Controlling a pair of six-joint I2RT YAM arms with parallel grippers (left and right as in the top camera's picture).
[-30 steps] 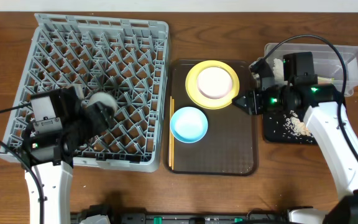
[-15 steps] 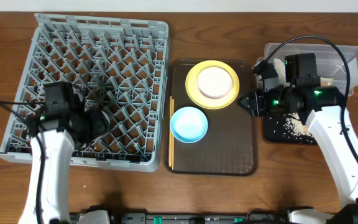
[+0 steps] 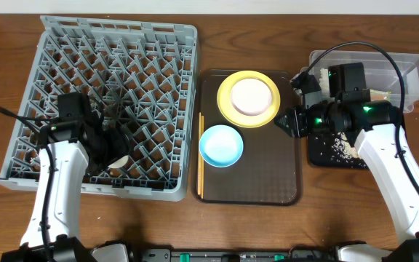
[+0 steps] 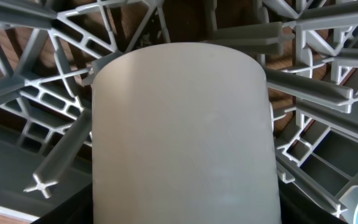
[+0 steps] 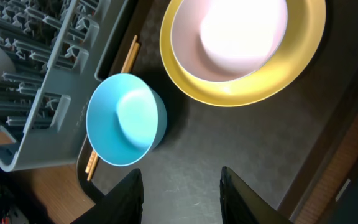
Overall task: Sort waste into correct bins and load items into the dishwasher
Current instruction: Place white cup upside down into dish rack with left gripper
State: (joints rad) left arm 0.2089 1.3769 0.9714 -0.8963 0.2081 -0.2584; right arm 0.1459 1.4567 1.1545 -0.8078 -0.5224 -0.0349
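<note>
Down among the grey pegs, our left hand point(image 3: 108, 149) is closed on the small cream cup point(image 4: 182, 130). The cup's pale wall fills the left wrist view, though the fingers themselves are out of frame there. From overhead only a pale sliver of the cup shows under the hand, in the front-middle part of the dish rack point(image 3: 122, 58). We cannot tell whether the cup rests on the rack floor.

Our right hand point(image 5: 180, 176) is partly open, its two dark fingers apart with nothing between them. It hovers over the right side of the brown serving tray point(image 3: 268, 182), just beside the yellow plate point(image 5: 253, 87). The cream-white bowl point(image 5: 241, 31) sits on that plate. The light-blue bowl point(image 5: 126, 118) stands on the tray in front of the plate, and the chopsticks point(image 3: 200, 156) lie along the tray's left edge, next to the rack.

Behind the right arm, the black tray point(image 3: 326, 156) holds pale crumbs point(image 3: 344, 145). The clear tub point(image 3: 413, 73) lies just beyond it on the tabletop point(image 3: 340, 225).
</note>
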